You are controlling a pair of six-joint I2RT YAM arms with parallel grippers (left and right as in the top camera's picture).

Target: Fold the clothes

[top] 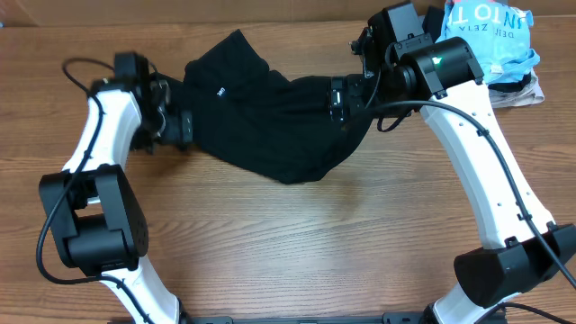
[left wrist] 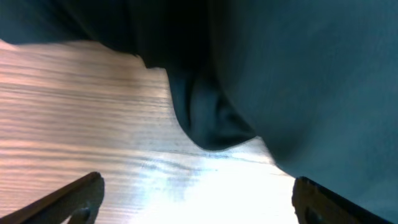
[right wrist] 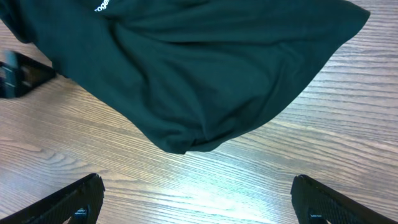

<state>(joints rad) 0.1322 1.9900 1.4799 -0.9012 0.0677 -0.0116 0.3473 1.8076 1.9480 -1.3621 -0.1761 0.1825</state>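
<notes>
A black T-shirt [top: 270, 121] lies crumpled on the wooden desk [top: 297, 252]. The left gripper [top: 184, 129] at its left edge and the right gripper [top: 337, 97] over its right part both stand spread, holding nothing. Folding looks barely begun; next, each should pinch an edge.

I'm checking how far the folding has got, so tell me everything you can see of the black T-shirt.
The black T-shirt is soft, matte fabric, lying crumpled and unfolded across the far middle of the wooden table, with wrinkles and a rounded lower edge sagging toward the near side. Small white print shows near its left part. The left claw sits at its left edge, and the right claw is over its right end; both stand open, gripping nothing.
</notes>
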